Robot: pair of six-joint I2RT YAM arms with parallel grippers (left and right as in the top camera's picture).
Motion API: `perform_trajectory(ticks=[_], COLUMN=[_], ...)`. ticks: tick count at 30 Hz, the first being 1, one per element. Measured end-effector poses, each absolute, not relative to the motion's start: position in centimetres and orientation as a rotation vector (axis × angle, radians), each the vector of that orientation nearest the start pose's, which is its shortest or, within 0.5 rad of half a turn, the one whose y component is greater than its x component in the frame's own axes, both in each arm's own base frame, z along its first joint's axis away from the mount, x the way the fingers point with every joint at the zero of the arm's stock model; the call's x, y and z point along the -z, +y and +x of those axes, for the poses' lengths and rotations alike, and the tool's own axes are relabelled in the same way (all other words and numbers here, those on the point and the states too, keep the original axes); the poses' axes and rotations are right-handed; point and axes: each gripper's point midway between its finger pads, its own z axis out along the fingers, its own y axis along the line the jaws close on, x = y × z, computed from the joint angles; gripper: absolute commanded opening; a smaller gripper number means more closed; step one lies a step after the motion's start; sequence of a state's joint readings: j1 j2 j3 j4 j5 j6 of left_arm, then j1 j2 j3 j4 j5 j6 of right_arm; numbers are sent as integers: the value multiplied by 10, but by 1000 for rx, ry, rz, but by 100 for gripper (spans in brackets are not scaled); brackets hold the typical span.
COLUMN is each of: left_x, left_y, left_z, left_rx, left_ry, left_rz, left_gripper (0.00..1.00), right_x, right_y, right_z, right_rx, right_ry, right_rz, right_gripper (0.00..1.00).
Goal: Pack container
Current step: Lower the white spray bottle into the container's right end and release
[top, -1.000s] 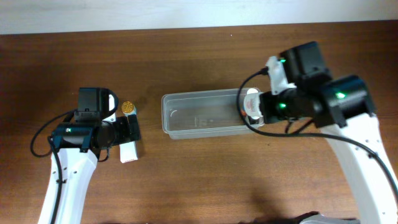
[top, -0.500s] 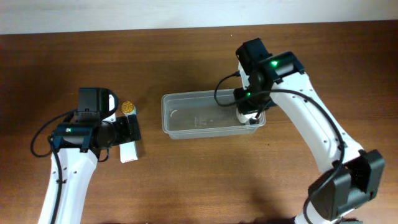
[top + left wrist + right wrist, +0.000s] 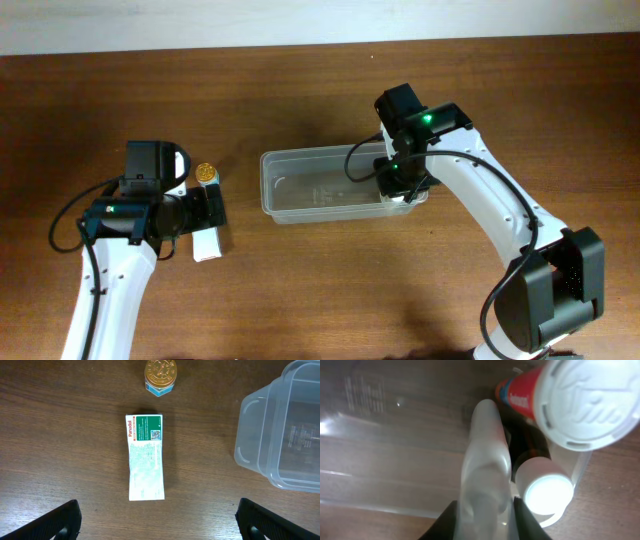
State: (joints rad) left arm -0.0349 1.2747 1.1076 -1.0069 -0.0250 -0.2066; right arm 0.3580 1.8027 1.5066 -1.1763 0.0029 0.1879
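Observation:
The container (image 3: 320, 190) is a clear plastic tub at the table's middle; its left end shows in the left wrist view (image 3: 280, 425). My right gripper (image 3: 400, 188) is down in its right end, shut on a pale translucent tube (image 3: 485, 470). Beside it in the tub stand a red bottle with a white cap (image 3: 580, 400) and a smaller white-capped bottle (image 3: 543, 487). My left gripper (image 3: 210, 210) is open and empty, its fingers (image 3: 160, 525) apart high above a white and green Panadol box (image 3: 145, 457). A small gold-capped bottle (image 3: 160, 375) stands beyond the box.
The box (image 3: 207, 245) and the gold-capped bottle (image 3: 206, 173) lie on the brown wooden table (image 3: 330, 290), left of the tub. A pale wall edge (image 3: 300, 20) runs along the back.
My right arm has swung in and come down from high over the tub's right end into the tub. The left arm, the box and the gold-capped bottle have not moved.

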Motion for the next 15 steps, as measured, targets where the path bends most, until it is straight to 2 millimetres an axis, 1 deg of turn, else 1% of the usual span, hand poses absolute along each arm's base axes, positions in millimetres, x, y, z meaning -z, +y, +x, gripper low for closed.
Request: perform_trajectory(ticks=[2,9,12,14,15], left_x=[-158,-158,-158,-158,-158], left_y=[-6,-6,-6,-6,-6], left_z=[290,290,290,290,290], left_rx=[32,32,32,32,32], left_ry=[2734,2734,2734,2734,2734], left_rz=[-242,-242,-242,-242,-242], left_gripper=[100,100,99,100,99], right_x=[-111,-110,-111,-119,-130], right_y=[124,124,122,121,122], right_z=[334,333,327,324,327], right_rx=[-36,-34,-24,-26,-37], right_ry=[3037,3042,3062,3060,3029], right_rz=[-257,-254,-256,-256,-254], right_gripper=[40,41,41,43,46])
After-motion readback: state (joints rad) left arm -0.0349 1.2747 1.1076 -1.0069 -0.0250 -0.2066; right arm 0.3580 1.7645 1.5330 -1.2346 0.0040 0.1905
